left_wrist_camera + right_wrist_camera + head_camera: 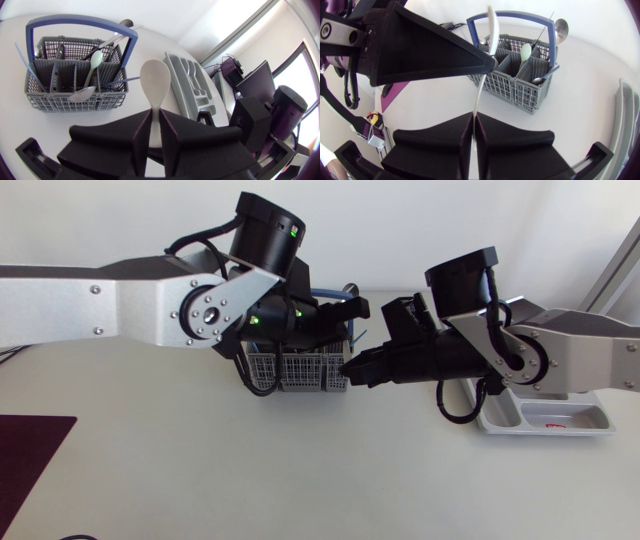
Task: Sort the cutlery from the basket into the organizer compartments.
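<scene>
The white spoon (154, 79) was in the air near the basket (75, 102), its thin handle pinched by both the left gripper (155, 115) and the right gripper (474, 116); it seemed light, stiff, a little slippery, best held mid-handle.

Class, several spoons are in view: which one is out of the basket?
The white spoon, clamped in the left gripper; the rest sit in the basket.

The basket (300, 370) stands mid-worktop (250, 470), the organizer (592, 418) well to its right; a spoon (155, 80) is held just beside the basket.
</scene>
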